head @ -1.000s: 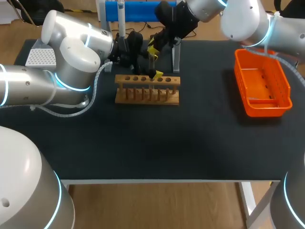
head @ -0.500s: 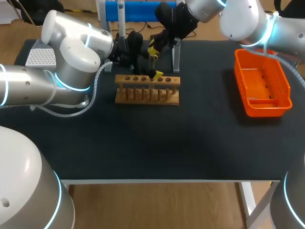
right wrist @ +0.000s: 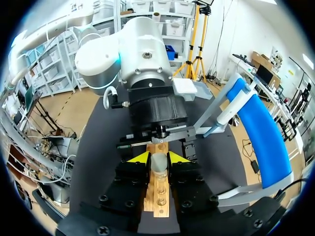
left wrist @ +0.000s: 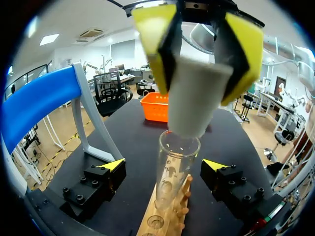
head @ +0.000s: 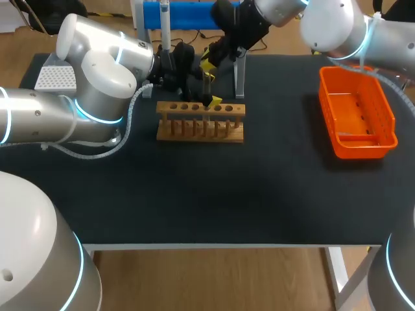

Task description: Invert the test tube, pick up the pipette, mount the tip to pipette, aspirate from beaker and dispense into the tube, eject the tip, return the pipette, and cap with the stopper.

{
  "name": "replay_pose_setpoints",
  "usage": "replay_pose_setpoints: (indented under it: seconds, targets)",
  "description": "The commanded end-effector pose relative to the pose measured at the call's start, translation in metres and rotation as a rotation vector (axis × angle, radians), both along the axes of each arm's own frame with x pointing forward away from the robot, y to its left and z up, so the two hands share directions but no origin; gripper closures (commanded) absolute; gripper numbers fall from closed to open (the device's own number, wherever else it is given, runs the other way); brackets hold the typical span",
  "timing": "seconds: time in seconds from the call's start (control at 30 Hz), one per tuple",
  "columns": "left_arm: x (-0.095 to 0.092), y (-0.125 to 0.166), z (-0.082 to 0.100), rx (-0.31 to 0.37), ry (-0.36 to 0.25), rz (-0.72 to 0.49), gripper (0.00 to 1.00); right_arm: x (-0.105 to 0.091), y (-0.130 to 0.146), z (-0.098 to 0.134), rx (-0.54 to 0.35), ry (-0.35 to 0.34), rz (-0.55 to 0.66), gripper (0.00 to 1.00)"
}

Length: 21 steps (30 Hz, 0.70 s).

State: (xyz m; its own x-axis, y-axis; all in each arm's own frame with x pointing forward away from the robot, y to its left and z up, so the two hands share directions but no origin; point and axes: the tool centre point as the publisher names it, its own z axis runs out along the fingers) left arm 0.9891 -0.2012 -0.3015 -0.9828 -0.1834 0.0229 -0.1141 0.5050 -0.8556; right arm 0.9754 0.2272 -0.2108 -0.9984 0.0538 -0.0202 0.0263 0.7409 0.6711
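Note:
A clear test tube (left wrist: 173,167) stands upright in the wooden rack (head: 201,123) near the table's back. My right gripper (right wrist: 158,157) hangs over it, shut on a pale grey stopper (left wrist: 194,98), which it holds by its upper part. The stopper's narrow end sits at the tube's open mouth. My left gripper (left wrist: 165,166) is open, with one finger on each side of the tube's middle and clear gaps between them. In the right wrist view the stopper (right wrist: 157,161) shows between my yellow tips, above the rack (right wrist: 157,196).
An orange basket (head: 356,116) stands at the right of the table. A white tip box (head: 55,78) is at the back left. Behind the rack stands a blue pipette stand (head: 188,13) with a pipette (head: 165,26) hanging on it.
My right arm's wrist has edged slightly upwards. The tube and left gripper stay where they were.

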Motion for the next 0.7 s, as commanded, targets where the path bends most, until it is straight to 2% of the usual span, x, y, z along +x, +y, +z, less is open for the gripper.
replay_pose_setpoints:
  seconds: [0.03, 0.27, 0.7]
  targets:
    - [-0.0006, -0.0002, 0.0001, 0.000, -0.001, 0.002, 0.00, -0.0032, -0.0037, 0.0091, -0.003, -0.006, -0.002, 1.00]
    - [-0.0006, -0.0002, 0.0001, 0.000, -0.001, 0.002, 0.00, -0.0026, -0.0053, 0.0147, 0.002, -0.017, -0.004, 1.00]
    - [-0.0006, -0.0002, 0.0001, 0.000, -0.001, 0.002, 0.00, -0.0033, -0.0051, 0.0060, 0.001, 0.001, -0.008, 1.00]
